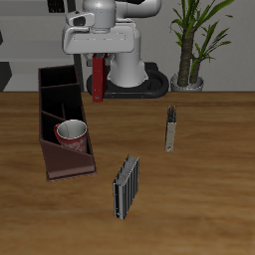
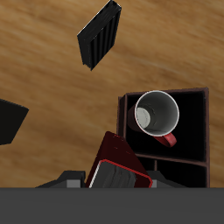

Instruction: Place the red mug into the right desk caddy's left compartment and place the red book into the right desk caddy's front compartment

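The gripper [image 1: 101, 62] hung above the back part of the table [image 1: 209, 189], its fingers clamped on the red book [image 1: 100, 80]. The book hung upright from them beside the right desk caddy [image 1: 58, 120], clear of the wood. In the wrist view the book [image 2: 118, 162] appeared as a thin dark-red slab with a pale line of page edge, partly cut off by the gripper body; the fingertips themselves showed there on either side of the book.

The red mug [image 1: 71, 132] stood upright inside a squarish divider-walled section of the caddy, the left compartment [image 1: 58, 127]. Its surface was red with pale speckles, the inside light grey, and the wrist view showed its round rim and red loop handle [image 2: 166, 138]. The caddy was a long dark maroon box with thin inner walls and a sloped lower end toward the table's front edge; its far end was not masked by the arm.

The table was brown wood grain. A grey striped book [image 1: 126, 186] stood tilted nearer the front edge, well apart from the caddy. A small slim dark book [image 1: 171, 129] stood farther back. A potted plant [image 1: 194, 45] was cut off at the frame's edge.
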Controlling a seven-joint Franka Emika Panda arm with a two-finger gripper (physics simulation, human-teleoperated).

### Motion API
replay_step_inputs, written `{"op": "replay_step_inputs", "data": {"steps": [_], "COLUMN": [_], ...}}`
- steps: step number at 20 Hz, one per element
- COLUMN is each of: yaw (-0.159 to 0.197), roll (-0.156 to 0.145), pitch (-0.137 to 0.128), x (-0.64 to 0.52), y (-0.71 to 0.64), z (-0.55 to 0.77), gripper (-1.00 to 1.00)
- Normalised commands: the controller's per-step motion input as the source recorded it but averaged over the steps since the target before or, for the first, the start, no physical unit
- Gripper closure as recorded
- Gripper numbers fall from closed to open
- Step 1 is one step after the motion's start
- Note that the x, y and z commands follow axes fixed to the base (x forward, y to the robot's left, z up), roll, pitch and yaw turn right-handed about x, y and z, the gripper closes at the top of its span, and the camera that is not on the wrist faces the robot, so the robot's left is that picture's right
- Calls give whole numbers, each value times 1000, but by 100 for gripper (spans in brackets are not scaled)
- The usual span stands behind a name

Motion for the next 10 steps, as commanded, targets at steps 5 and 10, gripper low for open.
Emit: {"op": "replay_step_inputs", "data": {"steps": [5, 10], "yaw": [103, 66], "roll": [-51, -49], "pitch": [20, 9], "x": [-96, -127], "y": [-379, -285], "z": [-112, -94], "gripper": [100, 100]}}
